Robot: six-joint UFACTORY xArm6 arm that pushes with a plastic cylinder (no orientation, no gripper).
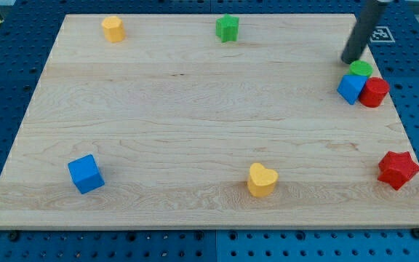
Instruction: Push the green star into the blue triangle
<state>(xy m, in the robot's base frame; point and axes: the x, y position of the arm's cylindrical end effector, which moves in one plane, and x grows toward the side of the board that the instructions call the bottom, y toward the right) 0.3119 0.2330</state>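
Low over the table just behind the green round block, my tip [349, 61], pincerless, stands far from the green star block [227, 28].

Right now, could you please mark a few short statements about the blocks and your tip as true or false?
1. The green star sits near the view's top edge. True.
2. My tip touches the green star. False: it is far to the view's right, by the green round block.
3. The blue triangle touches the red cylinder. True.
4. The blue cube lies at the view's top right. False: bottom left.
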